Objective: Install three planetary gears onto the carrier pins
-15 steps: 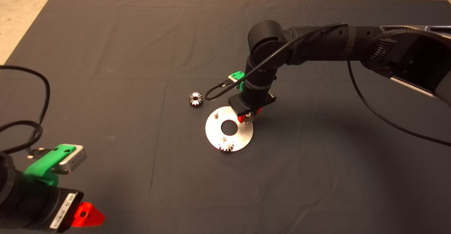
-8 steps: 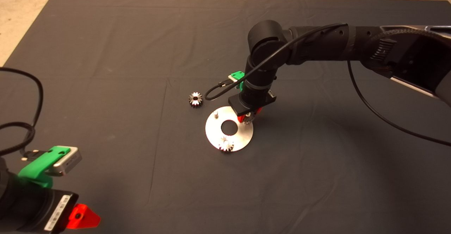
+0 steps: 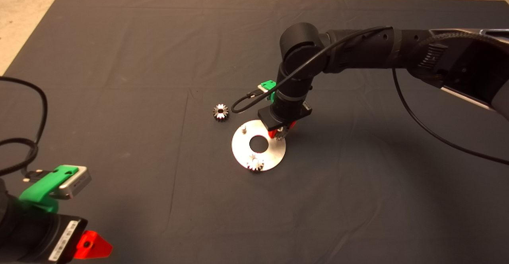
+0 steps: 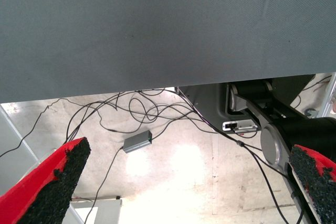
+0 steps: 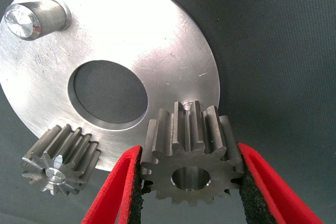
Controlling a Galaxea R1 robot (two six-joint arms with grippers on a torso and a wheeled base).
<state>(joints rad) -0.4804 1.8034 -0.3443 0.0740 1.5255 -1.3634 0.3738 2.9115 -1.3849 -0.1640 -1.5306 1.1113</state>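
Observation:
My right gripper [image 3: 280, 132] is shut on one planetary gear [image 5: 191, 153], holding it just above the right edge of the round silver disc [image 3: 274, 152]. In the right wrist view the tip of a carrier pin [image 5: 189, 104] peeks out right behind the held gear. A second gear [image 3: 255, 163] sits on the pin at the disc's near edge. One pin [image 3: 244, 128] at the disc's far left stands bare. A third gear [image 3: 220, 112] lies loose on the mat, left of the disc. My left gripper [image 3: 92, 246] waits at the lower left, open and holding nothing.
The dark mat [image 3: 119, 57] covers the table, with pale floor beyond its far edge. The right arm's cable [image 3: 242, 101] loops down between the loose gear and the disc. The left wrist view shows the mat's edge and cables on the floor [image 4: 147, 119].
The left arm has drifted slightly left and down at the lower left corner. The right gripper with its gear has barely moved over the disc.

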